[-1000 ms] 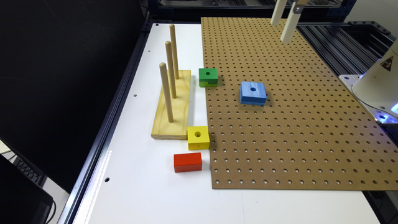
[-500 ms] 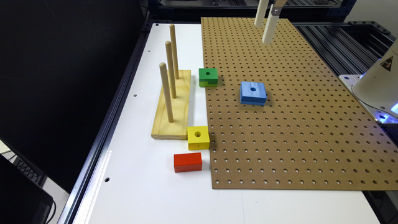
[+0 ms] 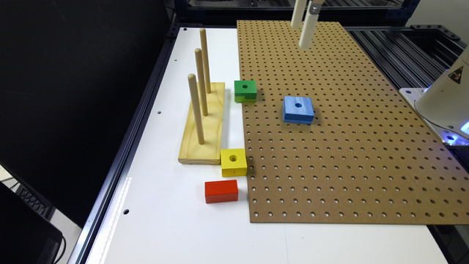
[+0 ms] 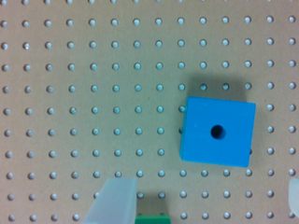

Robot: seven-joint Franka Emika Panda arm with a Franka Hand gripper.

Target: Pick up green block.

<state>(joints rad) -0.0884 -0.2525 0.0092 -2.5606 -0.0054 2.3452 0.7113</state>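
White bench [image 3: 176, 220] carries a brown pegboard [image 3: 348, 154] over most of its surface, with a dark screen along the exterior view's left. High above the far part of the pegboard hangs the claw [image 3: 304, 25], empty, touching nothing. In the wrist view its fingers [image 4: 114, 200] sit at opposite edges of the picture with a wide stretch of pegboard between them, so the claw is spread. The green block [image 3: 245, 90] lies flat on the near-left side of the claw in the exterior view, well apart from it and far below, straddling the pegboard's left edge just beside the wooden peg stand [image 3: 202, 121]; in the wrist view a sliver of it [image 4: 152, 217] shows next to one finger. The blue block [image 3: 298, 109] rests on the pegboard below the claw and nearer the camera than it, near the green block but not touching. Farther from the claw, toward the front, a yellow block [image 3: 233, 162] sits against the stand's near corner, and a red block [image 3: 221, 191] lies just beyond it on the bare bench.
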